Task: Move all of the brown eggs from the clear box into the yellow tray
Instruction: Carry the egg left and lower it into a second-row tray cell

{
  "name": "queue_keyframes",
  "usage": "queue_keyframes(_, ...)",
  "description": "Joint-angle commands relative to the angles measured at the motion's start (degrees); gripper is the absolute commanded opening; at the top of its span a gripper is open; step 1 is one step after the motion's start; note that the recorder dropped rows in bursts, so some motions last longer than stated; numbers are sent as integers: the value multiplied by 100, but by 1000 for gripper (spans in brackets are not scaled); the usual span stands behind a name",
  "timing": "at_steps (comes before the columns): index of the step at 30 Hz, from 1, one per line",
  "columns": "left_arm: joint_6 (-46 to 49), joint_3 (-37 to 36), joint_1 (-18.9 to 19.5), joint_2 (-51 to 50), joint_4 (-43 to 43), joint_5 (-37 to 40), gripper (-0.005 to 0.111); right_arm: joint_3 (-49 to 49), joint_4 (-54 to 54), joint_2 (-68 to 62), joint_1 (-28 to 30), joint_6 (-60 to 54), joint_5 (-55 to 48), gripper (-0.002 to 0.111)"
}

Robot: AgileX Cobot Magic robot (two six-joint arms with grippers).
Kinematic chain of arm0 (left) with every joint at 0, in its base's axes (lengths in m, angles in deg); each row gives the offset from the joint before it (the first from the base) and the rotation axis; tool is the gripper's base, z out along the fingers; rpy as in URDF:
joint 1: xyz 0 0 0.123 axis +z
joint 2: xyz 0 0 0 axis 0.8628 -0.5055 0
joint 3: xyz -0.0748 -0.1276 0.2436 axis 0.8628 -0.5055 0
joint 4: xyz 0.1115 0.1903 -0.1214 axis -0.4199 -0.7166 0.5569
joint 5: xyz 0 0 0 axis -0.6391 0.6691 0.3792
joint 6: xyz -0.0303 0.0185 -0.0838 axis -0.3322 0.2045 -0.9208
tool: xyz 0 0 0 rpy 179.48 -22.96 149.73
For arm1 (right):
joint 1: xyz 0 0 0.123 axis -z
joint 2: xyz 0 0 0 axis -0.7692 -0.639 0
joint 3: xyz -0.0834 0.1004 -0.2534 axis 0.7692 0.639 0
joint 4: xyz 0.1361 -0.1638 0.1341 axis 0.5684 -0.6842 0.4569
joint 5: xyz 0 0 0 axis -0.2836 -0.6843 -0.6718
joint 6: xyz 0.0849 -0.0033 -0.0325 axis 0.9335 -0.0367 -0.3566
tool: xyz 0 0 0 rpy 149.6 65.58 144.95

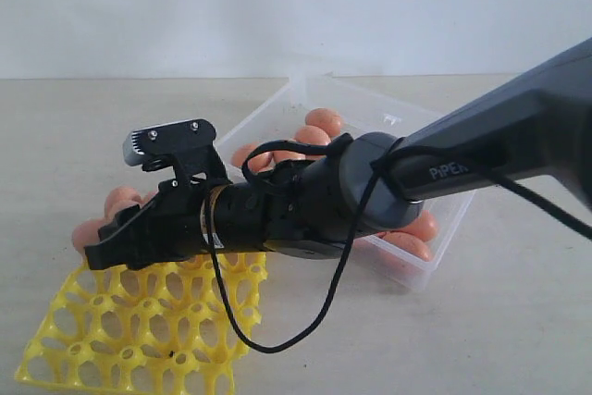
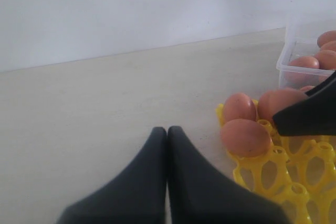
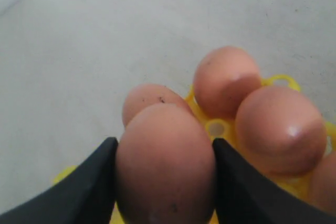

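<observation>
My right gripper (image 3: 164, 145) is shut on a brown egg (image 3: 165, 171), one black finger on each side. It hangs over the far-left corner of the yellow tray (image 1: 139, 330). Four more brown eggs (image 3: 227, 80) sit in tray cups just beyond the held one. In the exterior view the right arm reaches across from the right, with its gripper (image 1: 100, 252) low over the tray. Behind it, the clear box (image 1: 277, 99) holds several brown eggs (image 1: 324, 120). My left gripper (image 2: 167, 130) is shut and empty over bare table, to the side of the tray (image 2: 262, 177).
The right arm's black cable (image 1: 277, 344) loops down over the tray's near side. The box stands open behind it. Pale tabletop (image 2: 105, 103) stretches away from the left gripper towards a white wall.
</observation>
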Motion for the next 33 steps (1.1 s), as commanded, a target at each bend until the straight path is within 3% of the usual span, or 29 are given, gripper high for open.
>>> queue_keyframes(1,26,-18,-35,10,-5,-47,-4,-155,23,-111,-6,-60,-115,0)
queue_keyframes(11,26,-18,-35,10,-5,-47,-4,-190,23,-111,-6,-322,-203,2)
queue_keyframes(20,26,-18,-35,10,-5,-47,-4,-190,33,-111,-6,-514,-203,44)
queue_keyframes(28,26,-18,-35,10,-5,-47,-4,-190,71,-111,-6,-514,-203,61)
queue_keyframes(33,26,-18,-35,10,-5,-47,-4,-190,71,-111,-6,-497,117,62)
